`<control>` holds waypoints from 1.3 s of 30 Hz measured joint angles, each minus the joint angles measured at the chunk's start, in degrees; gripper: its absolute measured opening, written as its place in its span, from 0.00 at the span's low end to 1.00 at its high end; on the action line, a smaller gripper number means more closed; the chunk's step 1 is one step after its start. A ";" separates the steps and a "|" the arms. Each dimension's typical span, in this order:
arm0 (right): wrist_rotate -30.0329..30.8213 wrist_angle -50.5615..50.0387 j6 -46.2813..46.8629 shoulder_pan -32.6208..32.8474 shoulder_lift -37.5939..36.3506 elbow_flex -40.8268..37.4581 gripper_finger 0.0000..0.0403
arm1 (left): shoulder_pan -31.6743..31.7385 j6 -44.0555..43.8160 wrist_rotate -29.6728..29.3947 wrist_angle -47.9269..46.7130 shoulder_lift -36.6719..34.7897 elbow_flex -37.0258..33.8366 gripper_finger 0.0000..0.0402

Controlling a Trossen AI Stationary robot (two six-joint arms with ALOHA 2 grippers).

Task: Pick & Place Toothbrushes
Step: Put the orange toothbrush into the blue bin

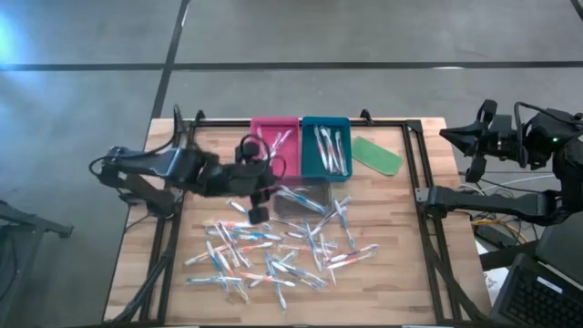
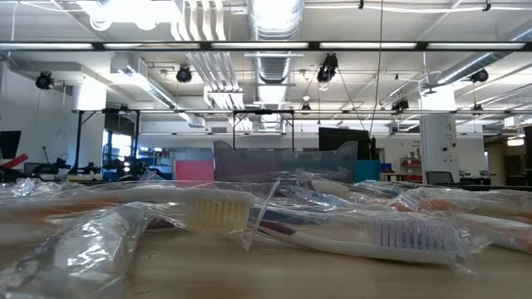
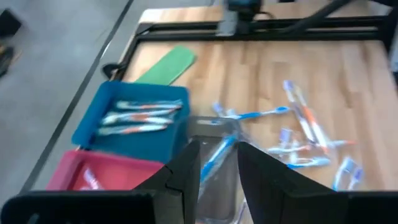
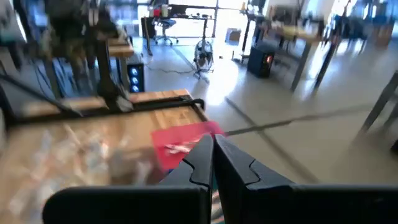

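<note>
Wrapped toothbrushes [image 2: 332, 237] lie closest in the low view, crinkly clear film over stiff, light plastic handles; the film looks slippery, so mid-handle is probably the best hold. Most are scattered toward the desk's [image 1: 401, 273] near edge. Some already fill the blue tray [image 1: 325, 148] and pink tray [image 1: 273, 146]. Left claw [image 3: 219, 163] hangs part open and empty above mid-desk. Right claw [image 4: 212, 155] is pressed together, off the right edge.
</note>
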 joint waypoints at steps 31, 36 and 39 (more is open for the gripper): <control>-0.41 34.55 25.74 0.00 11.50 -2.82 0.02 | -3.47 11.50 -0.11 56.72 -32.72 -59.24 0.28; -0.42 35.55 19.85 0.02 15.42 -2.82 0.02 | -3.45 10.44 -0.09 57.11 -32.52 -60.94 0.28; -0.41 35.65 16.92 0.00 17.46 -2.82 0.02 | -3.47 9.59 -0.09 57.23 -32.54 -61.59 0.28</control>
